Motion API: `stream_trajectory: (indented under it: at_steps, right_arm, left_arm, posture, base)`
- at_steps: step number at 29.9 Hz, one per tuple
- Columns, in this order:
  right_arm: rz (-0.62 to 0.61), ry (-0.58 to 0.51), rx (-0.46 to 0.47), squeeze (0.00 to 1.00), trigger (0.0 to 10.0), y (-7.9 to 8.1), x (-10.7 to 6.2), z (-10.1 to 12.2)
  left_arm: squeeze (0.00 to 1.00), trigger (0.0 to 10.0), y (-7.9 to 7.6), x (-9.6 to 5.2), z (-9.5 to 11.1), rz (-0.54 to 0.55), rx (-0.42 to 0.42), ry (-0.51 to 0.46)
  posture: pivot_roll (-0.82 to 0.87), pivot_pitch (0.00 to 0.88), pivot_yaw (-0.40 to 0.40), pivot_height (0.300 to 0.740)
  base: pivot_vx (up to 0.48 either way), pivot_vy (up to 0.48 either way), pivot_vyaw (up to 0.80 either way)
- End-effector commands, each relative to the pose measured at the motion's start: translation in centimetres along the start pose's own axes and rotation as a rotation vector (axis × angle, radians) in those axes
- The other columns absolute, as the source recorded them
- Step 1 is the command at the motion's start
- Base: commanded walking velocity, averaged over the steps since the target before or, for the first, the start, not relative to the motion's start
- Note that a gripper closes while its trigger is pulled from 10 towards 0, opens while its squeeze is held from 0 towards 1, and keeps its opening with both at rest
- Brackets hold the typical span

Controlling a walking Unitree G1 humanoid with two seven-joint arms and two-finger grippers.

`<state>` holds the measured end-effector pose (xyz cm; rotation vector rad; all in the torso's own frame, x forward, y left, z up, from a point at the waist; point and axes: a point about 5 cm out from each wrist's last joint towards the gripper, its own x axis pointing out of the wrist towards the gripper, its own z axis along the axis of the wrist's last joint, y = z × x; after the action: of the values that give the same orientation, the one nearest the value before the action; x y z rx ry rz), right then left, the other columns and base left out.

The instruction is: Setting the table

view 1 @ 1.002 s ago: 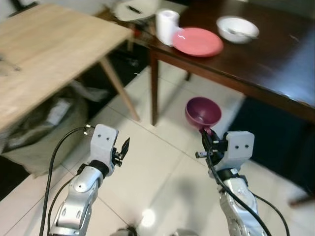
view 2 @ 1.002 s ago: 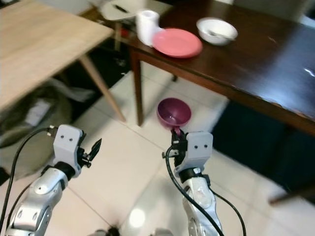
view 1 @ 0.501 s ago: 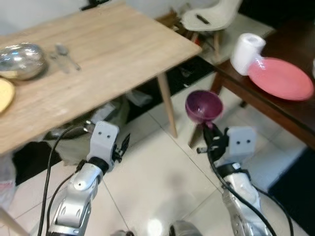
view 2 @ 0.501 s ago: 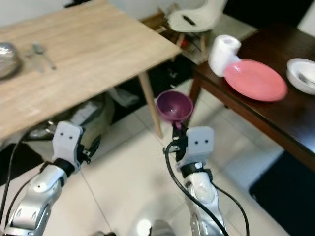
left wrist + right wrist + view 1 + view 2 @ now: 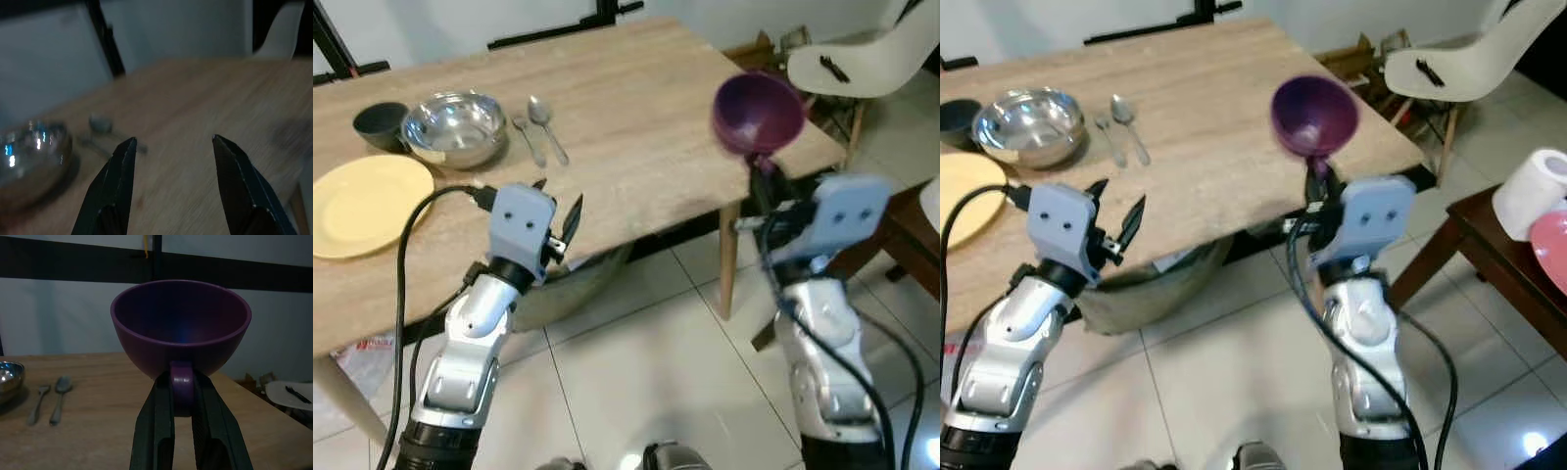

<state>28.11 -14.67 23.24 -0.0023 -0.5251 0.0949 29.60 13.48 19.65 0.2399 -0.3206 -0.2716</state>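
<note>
The right tool [image 5: 1315, 168] was clamped on the small handle of a purple cup [image 5: 1313, 116], its two black fingers [image 5: 155, 431] pressed against either side of the handle, and it held the cup upright in the air over the near right corner of the light wooden desk [image 5: 636, 127], not touching the top. The left tool [image 5: 558, 210] hovered at the desk's front edge with its fingers [image 5: 113, 188] spread wide and nothing between them.

On the desk, toward the robot's left, lay a yellow plate [image 5: 362, 204]. Beyond the plate stood a steel bowl [image 5: 454, 128], with a dark cup [image 5: 380, 122] just beside it on the left. A fork [image 5: 527, 138] and a spoon [image 5: 546, 126] lay side by side to the right of the bowl.

A white chair [image 5: 1459, 61] stood past the desk's right end, with a small dark item on its seat. At the far right, a white paper roll [image 5: 1531, 194] sat on the corner of a dark table [image 5: 1477, 257].

No brand, label or writing could be read on any of these things.
</note>
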Motion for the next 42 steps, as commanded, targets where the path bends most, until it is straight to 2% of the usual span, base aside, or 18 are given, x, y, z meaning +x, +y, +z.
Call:
stream_trajectory:
  at_steps: [1, 12, 13, 36, 42]
  right_arm:
    - [-0.013, 0.021, 0.018, 0.00, 10.0, -0.2, -0.1, -0.3]
    - [-0.047, 0.053, 0.029, 0.00, 10.0, -0.8, -0.2, -0.9]
    - [-0.046, 0.058, 0.032, 0.00, 10.0, -0.7, -0.3, -1.0]
    - [-0.031, 0.083, 0.043, 0.00, 10.0, -0.3, -0.6, -1.5]
    - [-0.028, 0.092, 0.045, 0.00, 10.0, -0.2, -0.7, -1.7]
  left_arm:
    - [0.06, 10.0, -0.2, -0.2, -0.8, -0.007, -0.013, 0.039]
    - [0.05, 10.0, -1.0, 0.5, -0.8, -0.052, -0.017, 0.039]
    - [0.00, 10.0, -1.0, 0.5, -0.8, -0.058, -0.015, 0.042]
    - [0.00, 10.0, -1.2, 0.7, -1.0, -0.068, -0.038, 0.045]
    - [0.00, 10.0, -1.0, 0.6, -1.0, -0.044, -0.049, 0.051]
  posture:
    - [-0.16, 0.073, 0.081, 0.740]
    - [-0.16, 0.073, 0.079, 0.740]
    - [-0.17, 0.069, 0.085, 0.740]
    - [-0.17, 0.063, 0.085, 0.740]
    - [-0.17, 0.065, 0.086, 0.740]
  base:
    - [0.345, 0.000, 0.00]
    - [0.388, 0.000, 0.00]
    - [0.401, -0.262, 0.00]
    - [0.384, -0.256, 0.00]
    - [0.000, 0.000, 0.00]
